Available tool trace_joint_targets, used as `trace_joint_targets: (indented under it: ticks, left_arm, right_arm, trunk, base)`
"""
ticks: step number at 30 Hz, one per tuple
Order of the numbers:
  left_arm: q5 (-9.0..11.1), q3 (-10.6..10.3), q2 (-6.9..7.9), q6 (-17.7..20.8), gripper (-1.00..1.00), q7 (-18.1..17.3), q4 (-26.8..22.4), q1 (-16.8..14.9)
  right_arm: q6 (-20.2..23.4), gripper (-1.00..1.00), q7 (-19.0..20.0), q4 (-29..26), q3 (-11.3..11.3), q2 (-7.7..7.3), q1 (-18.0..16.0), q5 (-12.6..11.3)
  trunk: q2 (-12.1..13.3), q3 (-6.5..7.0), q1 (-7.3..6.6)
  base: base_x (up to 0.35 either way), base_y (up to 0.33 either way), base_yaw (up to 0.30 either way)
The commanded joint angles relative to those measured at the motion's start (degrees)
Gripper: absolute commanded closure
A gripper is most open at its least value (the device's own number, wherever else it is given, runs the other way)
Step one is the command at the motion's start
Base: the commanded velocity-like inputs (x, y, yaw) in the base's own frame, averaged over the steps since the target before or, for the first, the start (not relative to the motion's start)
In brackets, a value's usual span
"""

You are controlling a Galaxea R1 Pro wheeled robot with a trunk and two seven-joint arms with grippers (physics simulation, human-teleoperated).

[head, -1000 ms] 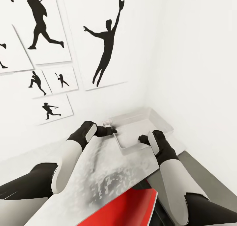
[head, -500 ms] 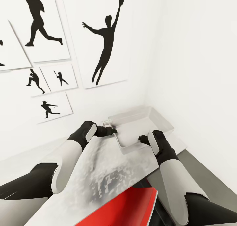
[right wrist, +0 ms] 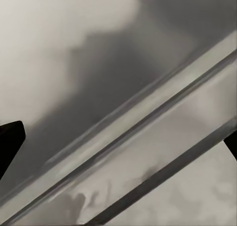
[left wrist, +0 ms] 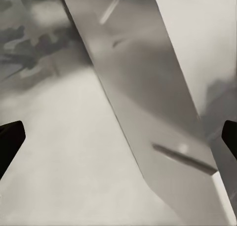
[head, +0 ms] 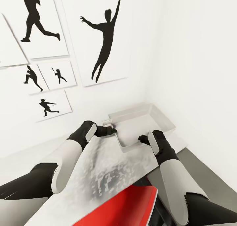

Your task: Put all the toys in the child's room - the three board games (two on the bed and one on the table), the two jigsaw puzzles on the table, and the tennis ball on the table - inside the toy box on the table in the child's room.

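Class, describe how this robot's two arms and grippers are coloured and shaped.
Both arms are smooth rounded tubes: light-grey forearm shells between glossy black segments. The left gripper and right gripper are small, black and blocky, with dark fingertips. No cables or markings show.

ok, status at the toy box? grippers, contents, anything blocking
Left gripper and right gripper open, the left at the left side wall of the toy box, the right over the middle of its near side wall. What shows of the box interior: bare. Nothing blocking on the table.
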Motion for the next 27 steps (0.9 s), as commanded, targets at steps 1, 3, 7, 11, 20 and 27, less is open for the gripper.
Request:
trace_joint_targets:
  ticks: [1,3,7,11,20,27]
  left_arm:
    - [0.2,0.3,-0.03,0.4,-1.0,0.0,-0.2,0.0]
    - [0.2,0.3,-0.03,0.4,-1.0,0.0,-0.5,-0.1]
    - [0.3,0.3,-0.03,0.4,-1.0,0.0,-2.0,-0.1]
    - [0.4,0.3,-0.03,0.4,-1.0,0.0,-2.3,-0.1]
    - [0.4,0.4,-0.03,0.4,-1.0,0.0,-2.4,-0.1]
    - [0.4,0.4,-0.03,0.4,-1.0,0.0,-2.4,-0.1]
  right_arm:
    - [0.2,-1.0,-0.5,-0.1,-0.1,0.05,0.0,-0.4]
    - [0.2,-1.0,-0.5,-0.1,-0.1,0.05,0.0,-0.4]
    - [0.2,-1.0,-0.5,-0.1,-0.1,0.05,0.0,-0.4]
    - [0.2,-1.0,-0.5,-0.1,-0.1,0.05,0.0,-0.4]
    - [0.2,-1.0,-0.5,-0.1,0.0,0.05,0.0,-0.4]
    - [0.2,-1.0,-0.5,-0.1,0.0,0.05,0.0,-0.4]
  trunk:
    - [-0.1,-0.18,0.03]
    - [-0.1,-0.25,0.03]
    - [-0.1,-0.31,0.03]
    - [-0.1,-0.32,0.03]
    - [-0.1,-0.32,0.03]
    - [-0.1,-0.32,0.03]
  base:
    - [0.0,0.0,0.0]
    - [0.0,0.0,0.0]
    - [0.0,0.0,0.0]
    - [0.0,0.0,0.0]
    - [0.0,0.0,0.0]
    - [0.0,0.0,0.0]
